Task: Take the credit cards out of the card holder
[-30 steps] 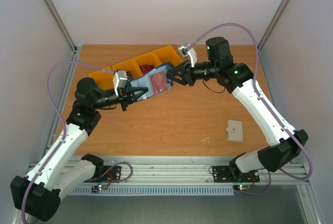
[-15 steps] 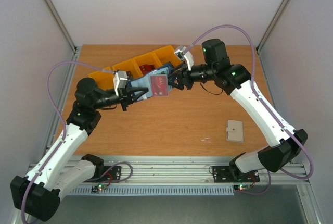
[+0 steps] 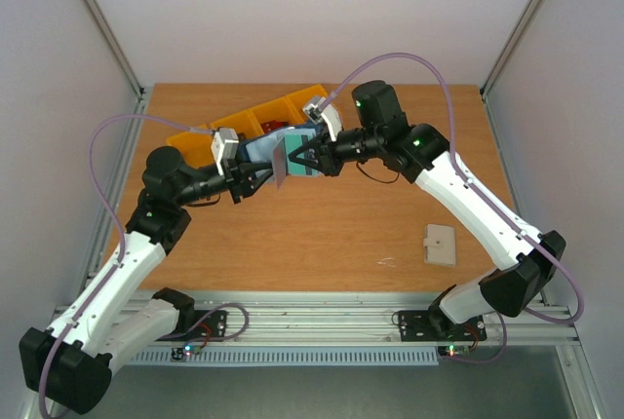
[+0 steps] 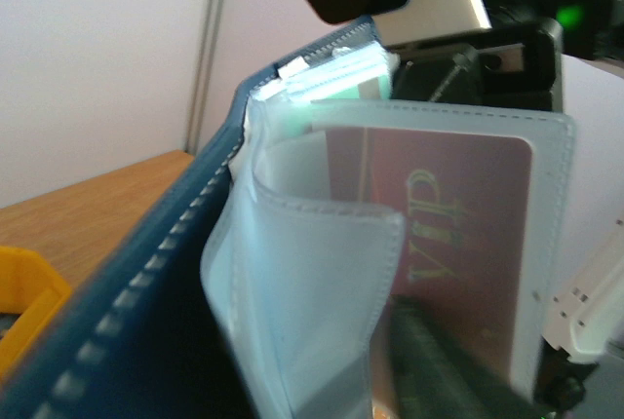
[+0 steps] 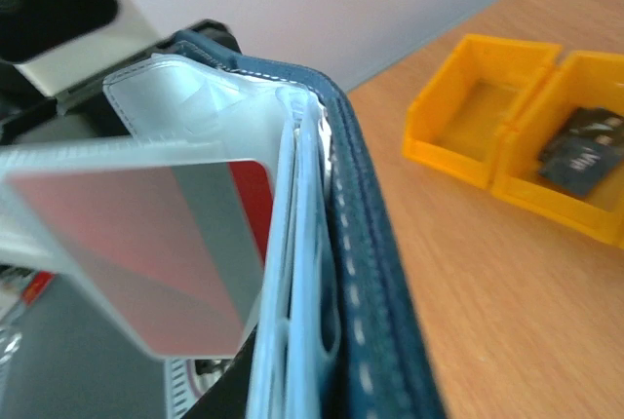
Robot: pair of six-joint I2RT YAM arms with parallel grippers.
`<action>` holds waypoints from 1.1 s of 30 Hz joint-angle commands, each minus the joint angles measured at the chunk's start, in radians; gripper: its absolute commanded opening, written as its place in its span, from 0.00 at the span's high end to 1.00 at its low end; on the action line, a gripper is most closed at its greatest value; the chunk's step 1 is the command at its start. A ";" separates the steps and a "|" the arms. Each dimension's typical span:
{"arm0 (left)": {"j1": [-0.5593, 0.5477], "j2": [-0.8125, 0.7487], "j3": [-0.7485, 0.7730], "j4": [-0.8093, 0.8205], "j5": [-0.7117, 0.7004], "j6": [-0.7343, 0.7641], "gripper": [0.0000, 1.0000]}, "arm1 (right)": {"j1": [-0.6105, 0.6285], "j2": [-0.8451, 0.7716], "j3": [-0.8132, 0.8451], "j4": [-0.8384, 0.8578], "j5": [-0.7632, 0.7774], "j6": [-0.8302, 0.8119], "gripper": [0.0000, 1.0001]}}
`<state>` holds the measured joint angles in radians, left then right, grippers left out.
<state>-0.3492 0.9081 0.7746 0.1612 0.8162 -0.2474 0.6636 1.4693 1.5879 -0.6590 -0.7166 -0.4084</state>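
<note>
Navy folding wallet (image 3: 261, 153) aloft, fingertips hidden.
Right end effector (image 3: 295, 161) grasps it; left end effector (image 3: 252, 180): can't tell. Red plastic card (image 4: 439, 214) in clear sleeve (image 4: 322, 273) shows in wrist cams only.

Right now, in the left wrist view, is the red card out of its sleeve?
No, the red card sits inside a clear sleeve of the card holder.

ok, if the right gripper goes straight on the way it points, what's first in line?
The card holder: the right gripper is at its clear sleeve with the red card. Behind that, probably the left gripper.
</note>
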 commanded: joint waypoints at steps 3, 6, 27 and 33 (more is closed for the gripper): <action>-0.001 -0.023 -0.036 -0.004 -0.251 -0.018 0.14 | 0.016 0.000 0.079 -0.121 0.383 0.062 0.99; -0.001 -0.022 -0.053 -0.015 -0.289 -0.012 0.01 | 0.025 0.008 0.113 -0.218 0.611 0.083 0.99; 0.041 -0.030 -0.043 -0.020 0.009 0.014 0.15 | -0.010 -0.032 0.138 -0.314 -0.166 -0.236 0.99; 0.053 -0.030 -0.058 0.079 0.195 -0.047 0.58 | -0.032 -0.023 0.146 -0.346 -0.218 -0.246 0.99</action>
<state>-0.3069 0.8944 0.7170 0.1364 0.8871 -0.2539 0.6380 1.4437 1.7000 -0.9657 -0.8303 -0.6182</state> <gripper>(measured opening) 0.520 0.081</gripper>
